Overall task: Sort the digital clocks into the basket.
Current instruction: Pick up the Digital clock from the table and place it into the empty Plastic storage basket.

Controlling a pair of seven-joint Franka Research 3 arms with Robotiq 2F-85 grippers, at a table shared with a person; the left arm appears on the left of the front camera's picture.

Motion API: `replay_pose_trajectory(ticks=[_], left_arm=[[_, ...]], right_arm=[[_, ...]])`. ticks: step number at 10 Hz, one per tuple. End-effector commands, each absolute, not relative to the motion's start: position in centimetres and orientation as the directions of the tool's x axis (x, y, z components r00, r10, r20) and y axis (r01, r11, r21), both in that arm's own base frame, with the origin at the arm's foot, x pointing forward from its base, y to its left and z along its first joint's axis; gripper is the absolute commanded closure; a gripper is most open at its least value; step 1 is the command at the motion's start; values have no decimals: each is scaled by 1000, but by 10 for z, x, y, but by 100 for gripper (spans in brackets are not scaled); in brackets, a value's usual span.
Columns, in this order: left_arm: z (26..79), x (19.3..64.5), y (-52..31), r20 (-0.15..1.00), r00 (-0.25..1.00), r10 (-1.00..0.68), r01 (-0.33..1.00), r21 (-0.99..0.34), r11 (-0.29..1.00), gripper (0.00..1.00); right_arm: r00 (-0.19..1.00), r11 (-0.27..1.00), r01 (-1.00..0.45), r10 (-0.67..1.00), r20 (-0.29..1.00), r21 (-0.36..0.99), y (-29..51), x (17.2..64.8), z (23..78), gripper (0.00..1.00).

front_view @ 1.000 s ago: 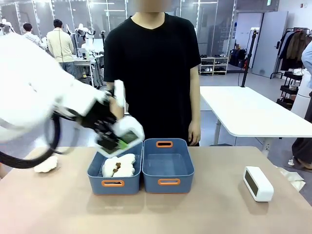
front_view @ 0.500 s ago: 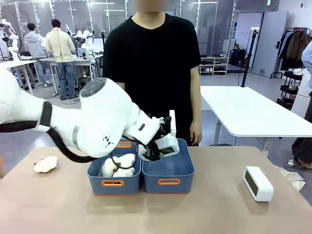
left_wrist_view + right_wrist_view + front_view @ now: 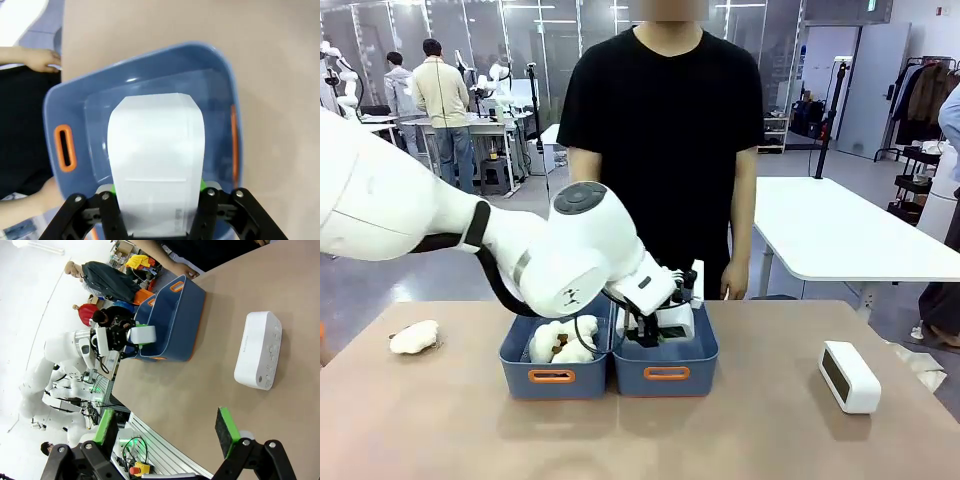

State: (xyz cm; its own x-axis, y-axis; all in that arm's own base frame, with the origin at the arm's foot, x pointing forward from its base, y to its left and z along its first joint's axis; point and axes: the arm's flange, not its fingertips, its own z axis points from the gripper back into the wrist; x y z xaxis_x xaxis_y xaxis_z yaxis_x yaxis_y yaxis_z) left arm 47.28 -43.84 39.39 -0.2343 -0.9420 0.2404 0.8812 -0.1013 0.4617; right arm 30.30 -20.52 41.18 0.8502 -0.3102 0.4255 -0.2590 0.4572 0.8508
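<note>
A white digital clock (image 3: 673,318) is pinched between the green pads of my left gripper (image 3: 660,332), at the mouth of the right-hand blue-grey basket (image 3: 665,373). In the left wrist view the clock (image 3: 156,155) hangs above the basket's floor (image 3: 220,115), with my left gripper (image 3: 155,188) shut on its near end. A second digital clock (image 3: 849,376) lies on the table at the right, seen too in the right wrist view (image 3: 258,351). My right gripper (image 3: 166,432) hovers over the table short of that clock, open, with nothing between its pads.
An identical tub (image 3: 552,377) stands touching the basket's left side and holds white plush toys (image 3: 563,342). Another plush toy (image 3: 414,337) lies at the table's far left. A person (image 3: 665,130) stands right behind the tubs, one hand (image 3: 732,283) hanging near the basket's far edge.
My left arm has carried the clock from above the left tub rightward and down to the mouth of the right basket. The right arm and the second clock have not moved.
</note>
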Motion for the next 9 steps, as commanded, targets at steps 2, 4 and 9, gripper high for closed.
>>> replay_pose_trajectory(ticks=[2,4,9], left_arm=[[393,476,-451,229,-201,-953,906,412,-92,41],[397,476,-445,230,-182,-956,909,411,-74,31],[433,464,-405,324,-76,-943,957,289,22,22]], right_arm=[[843,447,-272,-316,435,852,-205,303,413,0],[843,447,-272,-316,435,852,-205,303,413,0],[843,447,-272,-316,435,852,-205,303,413,0]])
